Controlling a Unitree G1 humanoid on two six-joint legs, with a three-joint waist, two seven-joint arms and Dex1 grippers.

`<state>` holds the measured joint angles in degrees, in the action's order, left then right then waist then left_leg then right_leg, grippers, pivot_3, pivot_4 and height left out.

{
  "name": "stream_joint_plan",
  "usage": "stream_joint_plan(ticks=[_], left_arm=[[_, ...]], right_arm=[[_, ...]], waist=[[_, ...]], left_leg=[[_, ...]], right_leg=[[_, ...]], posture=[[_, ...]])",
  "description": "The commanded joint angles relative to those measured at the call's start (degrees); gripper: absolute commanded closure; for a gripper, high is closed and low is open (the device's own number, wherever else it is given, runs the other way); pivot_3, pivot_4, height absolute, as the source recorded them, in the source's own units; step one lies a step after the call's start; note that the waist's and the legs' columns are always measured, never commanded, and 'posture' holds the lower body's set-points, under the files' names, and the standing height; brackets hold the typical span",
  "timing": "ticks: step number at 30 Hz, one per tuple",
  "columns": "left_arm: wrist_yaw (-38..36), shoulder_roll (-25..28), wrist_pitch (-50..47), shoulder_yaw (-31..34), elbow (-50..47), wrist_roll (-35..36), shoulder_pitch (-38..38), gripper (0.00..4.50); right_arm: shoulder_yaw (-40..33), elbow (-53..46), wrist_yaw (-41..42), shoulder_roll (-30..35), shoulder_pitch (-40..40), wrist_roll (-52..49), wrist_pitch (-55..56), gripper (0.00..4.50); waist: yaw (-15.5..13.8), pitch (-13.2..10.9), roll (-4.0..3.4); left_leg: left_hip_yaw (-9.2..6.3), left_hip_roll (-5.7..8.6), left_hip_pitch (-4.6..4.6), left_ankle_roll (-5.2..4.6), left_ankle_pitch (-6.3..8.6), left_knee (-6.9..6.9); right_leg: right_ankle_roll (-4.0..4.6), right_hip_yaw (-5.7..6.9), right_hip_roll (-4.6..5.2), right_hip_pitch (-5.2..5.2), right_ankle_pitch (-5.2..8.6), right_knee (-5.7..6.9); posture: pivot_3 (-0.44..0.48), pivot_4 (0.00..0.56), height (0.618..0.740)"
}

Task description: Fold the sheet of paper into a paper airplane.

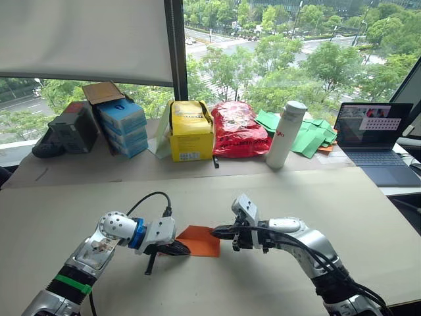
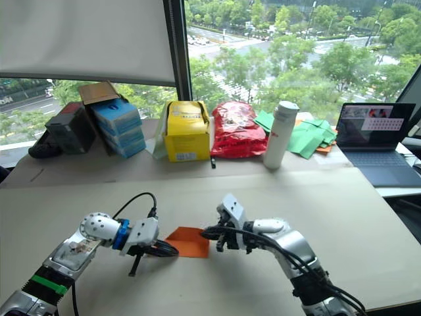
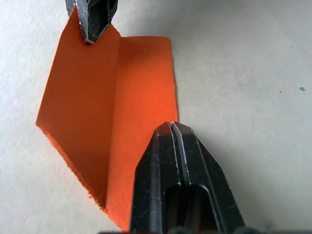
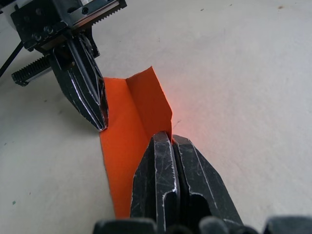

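And there's the sheet of paper (image 1: 199, 240), bright orange, lying low on the pale counter (image 1: 276, 197) near its front edge. It's folded now into a narrow shape with one slanted end and one squarer end. A sharp crease runs along its length, one panel flat on the counter, the other tilted up slightly. Edges look a little rough along the slanted side.

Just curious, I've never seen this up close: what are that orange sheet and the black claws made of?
The sheet of paper looks like thin matte paper: sharp crease, fuzzy edge. The left claw and right claw look like hard black plastic or coated metal, with scuffed glossy edges.
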<state>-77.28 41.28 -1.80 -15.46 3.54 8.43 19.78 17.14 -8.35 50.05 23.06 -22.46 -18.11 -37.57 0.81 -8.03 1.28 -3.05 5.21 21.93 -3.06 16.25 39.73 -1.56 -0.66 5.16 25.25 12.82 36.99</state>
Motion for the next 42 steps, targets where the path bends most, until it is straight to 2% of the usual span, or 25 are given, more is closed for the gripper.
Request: stream_joint_plan(ticks=[1,6,11,14,17,28,32,38,42], left_arm=[[0.8,1.37,-2.08,1.82,-0.12,0.62,-0.68,4.5],[0.95,2.54,-2.17,3.31,1.34,0.88,-1.67,4.5],[0.41,2.83,-0.85,4.13,3.28,0.89,-2.19,4.5],[0.44,2.8,0.85,4.51,5.31,0.58,-2.34,4.5],[0.59,2.36,0.95,5.63,5.35,1.81,-2.2,4.5],[0.11,2.36,-10.28,9.4,-5.63,11.19,-2.28,4.5],[1.8,1.64,-8.74,7.05,-5.36,7.83,-2.76,4.5],[4.52,-1.68,-3.91,2.35,0.47,1.36,-0.39,4.5],[4.14,-2.29,-2.22,0.88,2.61,-0.63,0.98,4.5]], right_arm=[[0.18,-3.18,0.33,0.09,2.91,3.84,15.28,4.49],[4.0,-1.26,1.89,2.75,8.07,12.61,37.58,4.49],[7.97,4.66,0.96,4.82,7.38,21.68,49.92,4.49],[9.56,9.03,0.44,5.33,5.95,26.01,47.27,4.49],[9.59,9.96,1.21,4.64,5.64,25.34,43.79,4.49],[10.06,8.48,4.19,5.48,5.12,25.03,39.71,4.49],[10.03,7.86,4.76,5.69,4.95,25.1,39.03,4.49],[10.09,6.28,5.53,5.82,4.41,25.15,37.57,4.49],[9.92,4.64,6.85,6.16,4.19,24.06,35.44,3.21]], waist=[[-0.01,0.0,0.0],[-0.01,-0.01,-0.01],[0.03,-0.01,-0.01],[0.03,0.0,-0.01],[0.02,0.0,-0.01],[-0.05,0.0,-0.01],[-0.07,0.0,-0.02],[-0.16,0.0,-0.02],[-0.17,0.0,-0.02]], left_leg=[[0.0,0.0,0.0,0.01,-0.01,0.0],[0.01,0.01,-0.08,0.08,-0.05,-0.01],[0.06,0.0,-0.24,0.08,-0.04,0.0],[0.06,-0.01,-0.39,0.02,0.0,-0.04],[0.06,-0.04,-0.6,-0.06,0.04,-0.06],[0.04,-0.06,-0.85,-0.3,0.19,-0.07],[0.04,-0.06,-0.88,-0.3,0.2,-0.08],[0.03,-0.05,-0.9,-0.32,0.21,-0.08],[0.03,-0.05,-0.89,-0.32,0.21,-0.07]], right_leg=[[0.0,0.01,0.0,0.0,0.0,0.0],[-0.01,0.02,-0.13,-0.03,0.0,0.01],[-0.01,-0.02,-0.26,-0.15,0.01,0.01],[0.0,-0.05,-0.3,-0.23,0.01,0.02],[0.01,-0.08,-0.31,-0.32,0.01,0.01],[0.01,-0.09,-0.34,-0.73,0.02,-0.02],[0.01,-0.09,-0.34,-0.78,0.02,-0.06],[0.01,-0.07,-0.34,-0.85,0.02,-0.15],[0.01,-0.07,-0.33,-0.84,0.02,-0.16]], posture=[[0.0,0.15,0.74],[0.0,0.15,0.74],[0.0,0.15,0.74],[0.0,0.15,0.74],[0.0,0.15,0.74],[0.0,0.15,0.74],[0.0,0.15,0.74],[0.0,0.15,0.74],[0.0,0.15,0.74]])
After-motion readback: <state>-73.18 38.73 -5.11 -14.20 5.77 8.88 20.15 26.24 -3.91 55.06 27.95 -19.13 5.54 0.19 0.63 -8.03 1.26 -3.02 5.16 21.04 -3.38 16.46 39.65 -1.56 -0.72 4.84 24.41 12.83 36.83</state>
